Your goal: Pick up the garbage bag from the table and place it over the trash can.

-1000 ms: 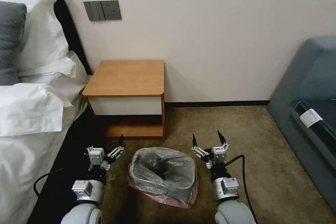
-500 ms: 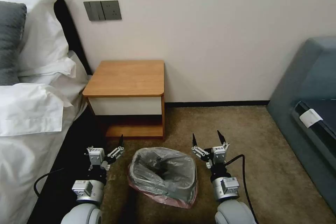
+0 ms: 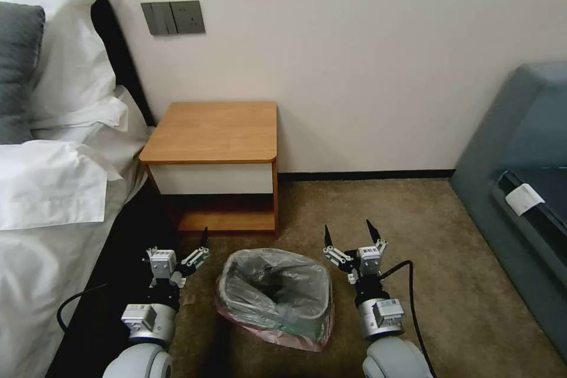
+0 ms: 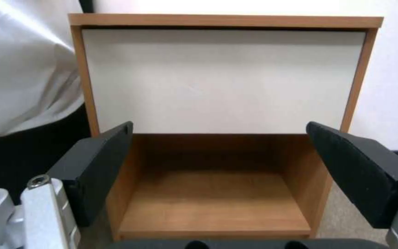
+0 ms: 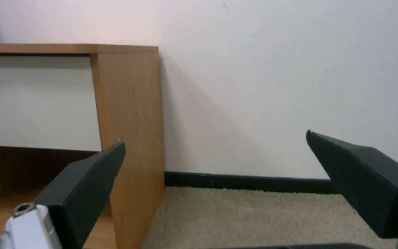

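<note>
White bedding and pillows fill the far left, with a grey wall switch above. Beside the bed stands the table, its orange-brown top bare, its white drawer front and open lower shelf facing the robot. The left gripper hangs low over the carpet in front of the table's shelf, its fingers spread wide and holding nothing. Just to its right sits the bin on the carpet, with the bag already draped into it: grey crinkled plastic lines the mouth and folds over the rim, and the pinkish edge hangs down the outside near the floor. The right gripper hovers just beside the bin's far right corner, fingers likewise parted and empty. A blue-grey sofa stands at the far right.
</note>
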{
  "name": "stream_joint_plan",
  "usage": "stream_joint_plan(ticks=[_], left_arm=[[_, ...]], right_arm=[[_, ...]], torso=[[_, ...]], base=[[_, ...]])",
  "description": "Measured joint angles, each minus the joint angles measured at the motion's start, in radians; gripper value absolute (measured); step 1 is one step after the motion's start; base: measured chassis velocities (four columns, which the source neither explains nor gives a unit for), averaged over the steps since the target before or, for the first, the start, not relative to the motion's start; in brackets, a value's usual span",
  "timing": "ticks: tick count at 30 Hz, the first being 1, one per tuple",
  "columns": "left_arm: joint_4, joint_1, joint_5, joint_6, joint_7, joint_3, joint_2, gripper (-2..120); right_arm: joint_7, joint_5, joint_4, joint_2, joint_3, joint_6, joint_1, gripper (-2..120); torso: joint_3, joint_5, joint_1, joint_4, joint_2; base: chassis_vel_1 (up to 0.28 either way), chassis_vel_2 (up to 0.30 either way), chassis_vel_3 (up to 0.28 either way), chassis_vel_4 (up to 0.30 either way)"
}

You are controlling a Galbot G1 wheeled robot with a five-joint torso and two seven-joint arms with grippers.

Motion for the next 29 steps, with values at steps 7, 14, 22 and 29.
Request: stream_joint_plan(ticks=[7,14,22,29], left_arm=[[-0.001,0.000,0.000,0.000,0.000,0.000,0.000,95],[-0.001,0.000,0.000,0.000,0.000,0.000,0.000,95],[-0.001,0.000,0.000,0.000,0.000,0.000,0.000,95],[-0.001,0.000,0.000,0.000,0.000,0.000,0.000,95]], right_arm=[[0.000,0.000,0.000,0.000,0.000,0.000,0.000,100],[0.000,0.000,0.000,0.000,0.000,0.000,0.000,100],[0.000,0.000,0.000,0.000,0.000,0.000,0.000,100],[0.000,0.000,0.000,0.000,0.000,0.000,0.000,100]], torso=[[0.000,0.0000,0.000,0.0000,0.000],[0.000,0.0000,0.000,0.0000,0.000],[0.000,0.0000,0.000,0.0000,0.000],[0.000,0.0000,0.000,0.0000,0.000]], base=[[0.000,0.000,0.000,0.000],[0.000,0.000,0.000,0.000],[0.000,0.000,0.000,0.000],[0.000,0.000,0.000,0.000]])
